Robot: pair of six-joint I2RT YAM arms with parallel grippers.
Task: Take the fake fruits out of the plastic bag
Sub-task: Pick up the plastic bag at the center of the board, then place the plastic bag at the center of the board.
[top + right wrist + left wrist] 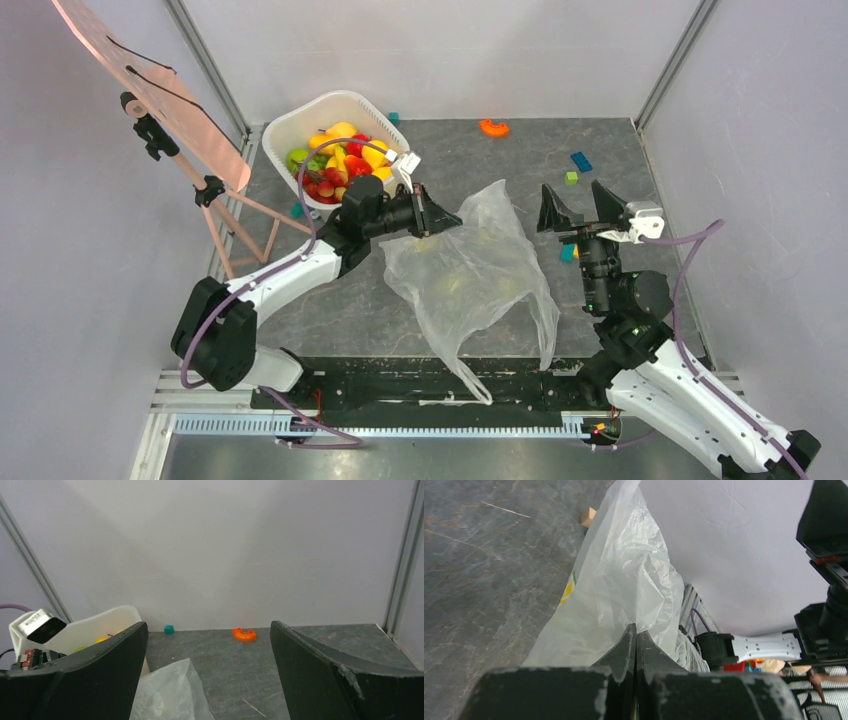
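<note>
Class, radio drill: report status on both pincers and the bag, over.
Left pincer shut on plastic bag. Right pincer open, empty, beside bag. Fake fruits in white tub.

Bright, even light w/ faint shadows; near fingers (624, 652) soft.

No legible text, label, brand, number or sign on any object in view.
</note>
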